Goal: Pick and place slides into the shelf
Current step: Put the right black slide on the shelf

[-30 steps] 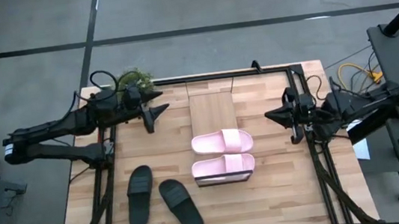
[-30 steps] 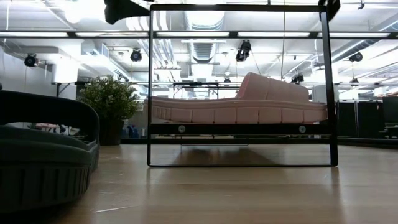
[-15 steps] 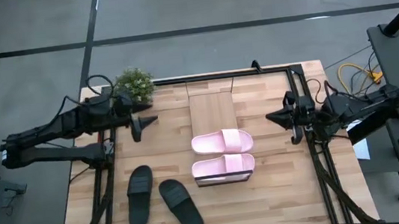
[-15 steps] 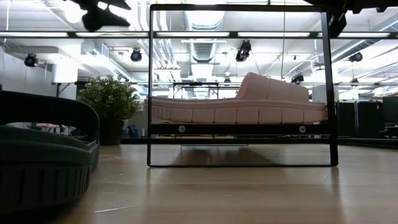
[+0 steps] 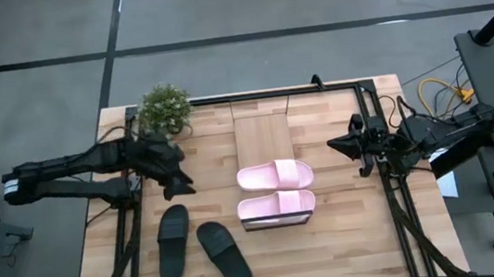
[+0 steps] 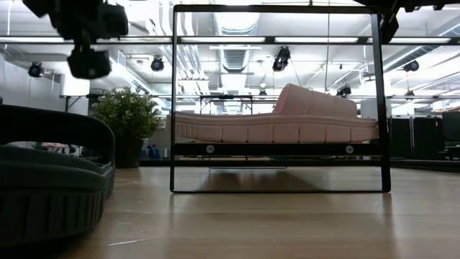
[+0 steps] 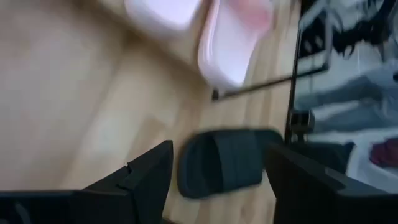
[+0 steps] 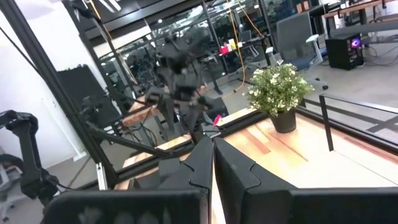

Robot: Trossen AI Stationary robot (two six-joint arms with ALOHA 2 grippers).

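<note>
On the wooden tabletop (image 5: 334,250), the shelf (image 5: 264,137) carries two pink slides (image 5: 276,191) at its near end; two black slides (image 5: 198,244) lie beside it. The left gripper (image 5: 180,181) hangs above them, fingers spread and empty. The right gripper (image 5: 334,144) waits at the tabletop's right edge, fingers closed.

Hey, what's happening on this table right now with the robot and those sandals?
The robot is putting slides onto the shelf. Two pale pink slides already sit side by side on it. Two black slides lie on the tabletop near the front left. The left claw is open and empty, hanging just above the nearer black slide, apparently going for it. The right claw is shut and waits at the table's right edge.
</note>
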